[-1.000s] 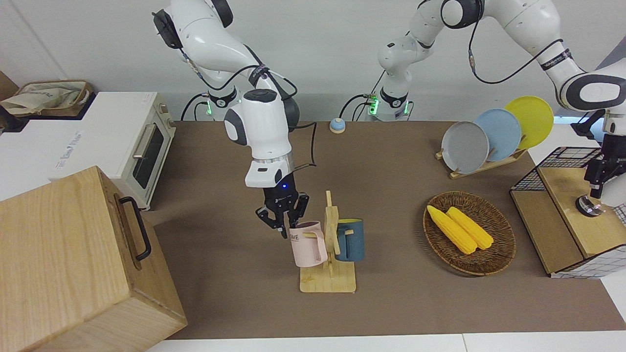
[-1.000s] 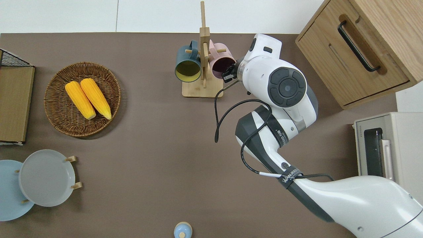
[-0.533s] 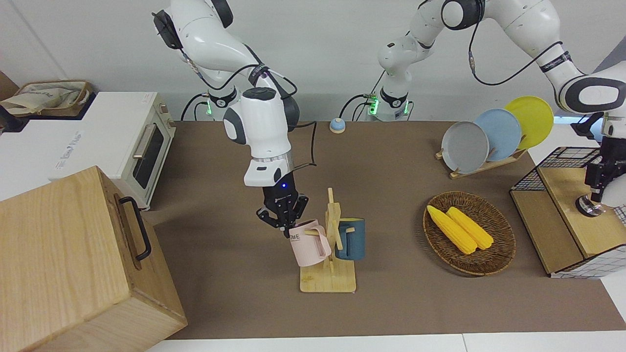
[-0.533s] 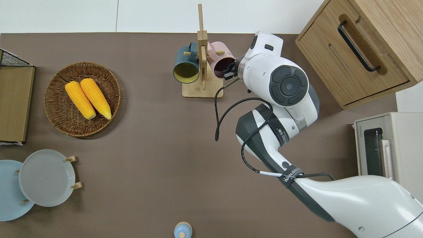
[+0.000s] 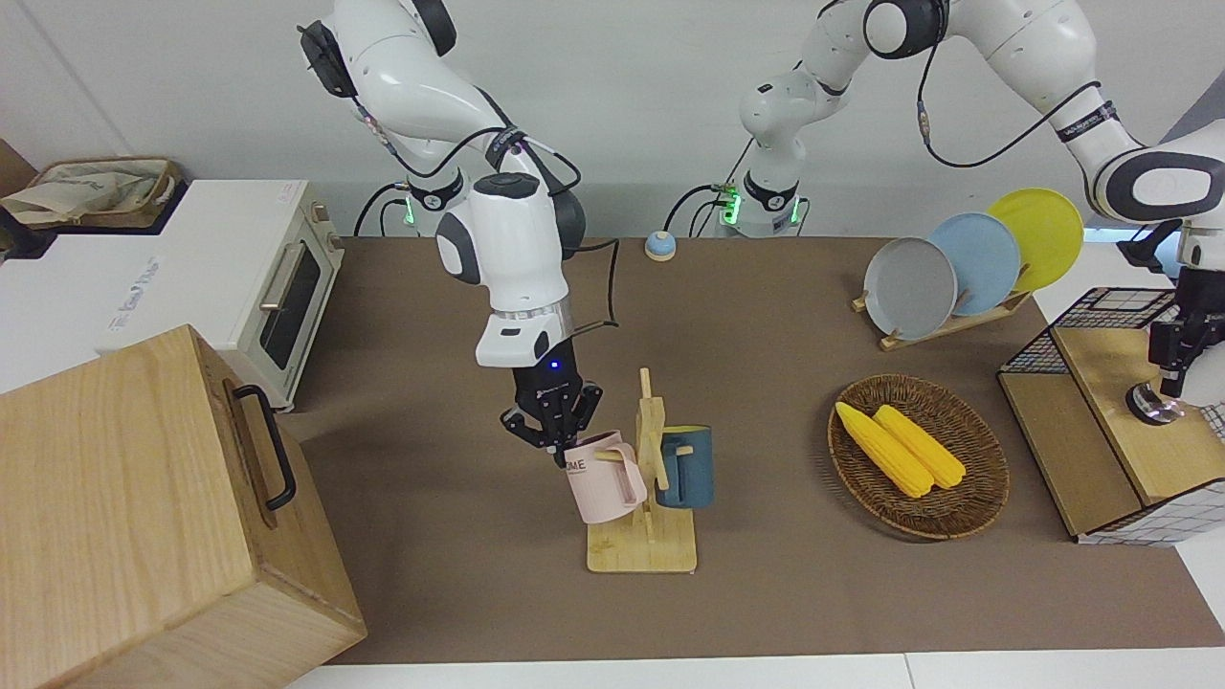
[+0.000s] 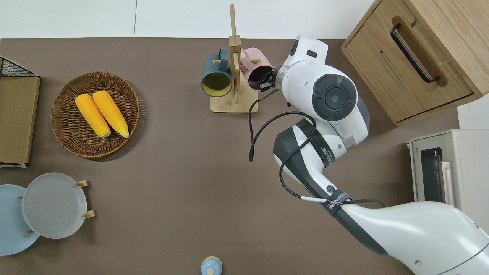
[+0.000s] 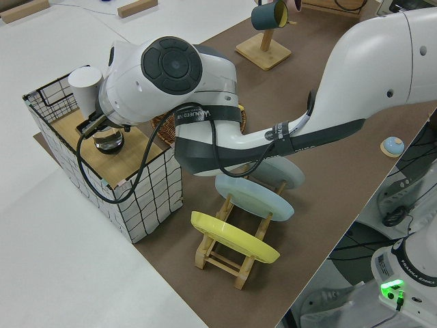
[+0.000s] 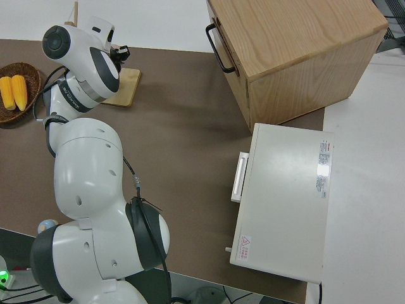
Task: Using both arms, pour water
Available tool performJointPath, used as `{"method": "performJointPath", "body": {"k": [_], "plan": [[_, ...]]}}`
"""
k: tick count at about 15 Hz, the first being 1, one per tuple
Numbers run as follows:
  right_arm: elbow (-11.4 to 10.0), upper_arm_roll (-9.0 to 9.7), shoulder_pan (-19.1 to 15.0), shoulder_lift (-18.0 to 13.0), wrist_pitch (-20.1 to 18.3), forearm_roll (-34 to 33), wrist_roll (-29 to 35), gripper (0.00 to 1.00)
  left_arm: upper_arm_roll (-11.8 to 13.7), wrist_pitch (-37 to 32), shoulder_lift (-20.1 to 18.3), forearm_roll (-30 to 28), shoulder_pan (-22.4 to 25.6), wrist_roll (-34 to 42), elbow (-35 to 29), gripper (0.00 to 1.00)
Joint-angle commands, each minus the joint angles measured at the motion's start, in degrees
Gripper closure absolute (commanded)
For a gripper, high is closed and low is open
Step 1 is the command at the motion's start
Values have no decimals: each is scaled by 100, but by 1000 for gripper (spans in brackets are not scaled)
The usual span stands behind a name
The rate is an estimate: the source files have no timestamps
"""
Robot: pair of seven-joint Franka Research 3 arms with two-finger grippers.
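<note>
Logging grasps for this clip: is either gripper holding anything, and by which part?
The right gripper grips the pink mug by its rim. Whether the left gripper holds the glass cannot be told.

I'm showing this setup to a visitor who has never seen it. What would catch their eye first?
Probably the right end effector gripping the rim of the pink mug, which hangs on the wooden mug rack beside a dark blue mug. Next, the two yellow corn cobs in the wicker basket, toward the left arm's end of the table, where the left end effector hangs over a wooden shelf.
</note>
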Motion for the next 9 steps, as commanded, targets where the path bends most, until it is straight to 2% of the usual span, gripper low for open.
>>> {"method": "performJointPath", "body": {"k": [1, 6, 9], "plan": [[240, 35, -37, 93, -444, -73, -55, 1000, -51, 47, 73, -128, -7, -54, 301, 1000], [276, 35, -72, 41, -656, -55, -64, 1000, -24, -85, -23, -57, -16, -205, 354, 1000], [276, 35, -133, -3, -762, -55, -134, 1000, 46, -523, -94, 144, 19, -335, 582, 1000]]}}
